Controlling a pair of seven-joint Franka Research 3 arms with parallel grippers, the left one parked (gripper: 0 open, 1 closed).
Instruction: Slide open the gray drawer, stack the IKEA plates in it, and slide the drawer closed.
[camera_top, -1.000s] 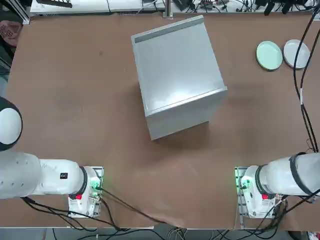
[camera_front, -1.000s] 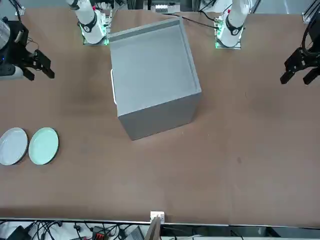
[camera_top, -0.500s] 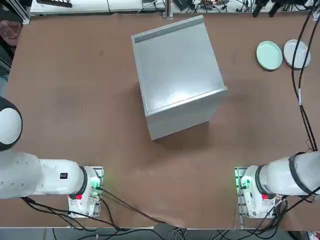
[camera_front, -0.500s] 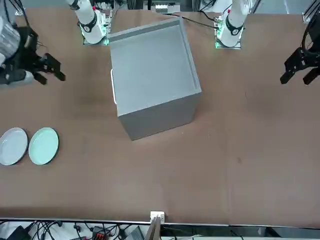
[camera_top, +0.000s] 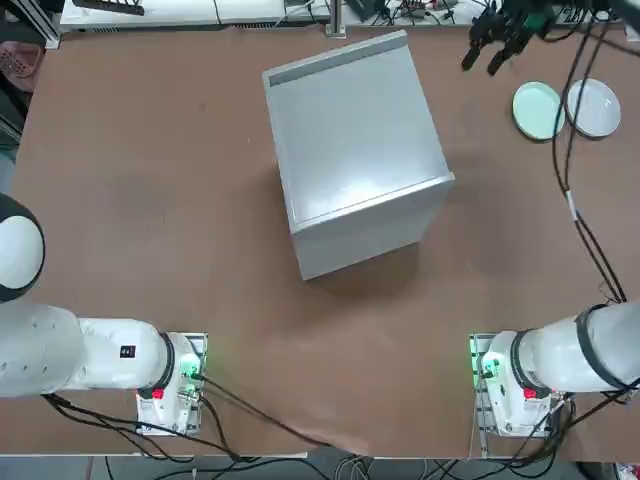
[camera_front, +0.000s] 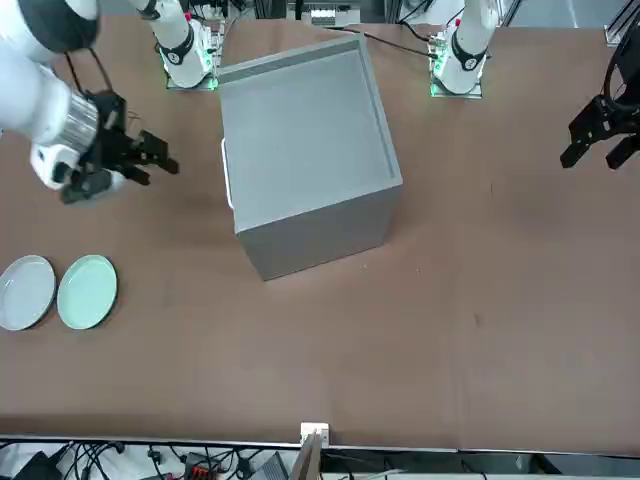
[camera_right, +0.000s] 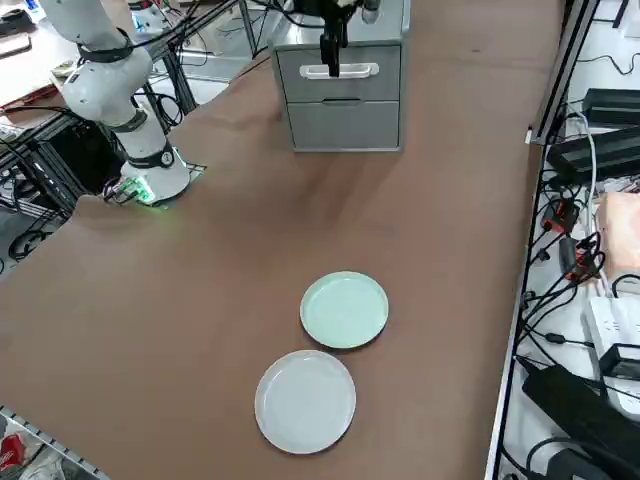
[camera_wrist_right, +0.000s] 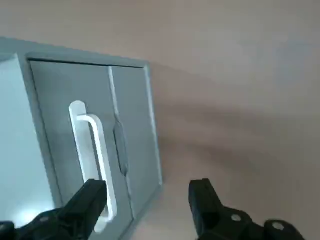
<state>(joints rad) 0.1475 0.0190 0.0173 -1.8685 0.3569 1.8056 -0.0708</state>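
Gray cabinet (camera_top: 355, 150) sits mid-table, rotated a bit off square, matte gray box, biggest thing here. Its front faces the robot's right side: two stacked gray drawer fronts, both flush and closed. The gray drawer (camera_right: 340, 73) on top has a white bar handle (camera_wrist_right: 95, 160); the lower front (camera_right: 342, 125) shows a small recessed pull instead. Wood sides of the tray can't be seen with it shut. Right gripper (camera_front: 160, 158) hangs above bare table in the gap between the cabinet front and the plates, nearer the cabinet, fingers spread wide, nothing between them. In the wrist view the black fingertips (camera_wrist_right: 90, 197) frame the lower end of the handle, clearly short of contact. Side view puts the gripper (camera_right: 330, 45) lined up in front of the handle. IKEA plates lie flat on the table near the robot's far right corner, side by side, rims just about touching, not stacked: mint green plate (camera_top: 538, 110) closer to the cabinet, white-gray plate (camera_top: 592, 106) outboard of it. Both are small round shallow dishes, empty, well apart from the cabinet. Table (camera_top: 150, 200) is plain brown.
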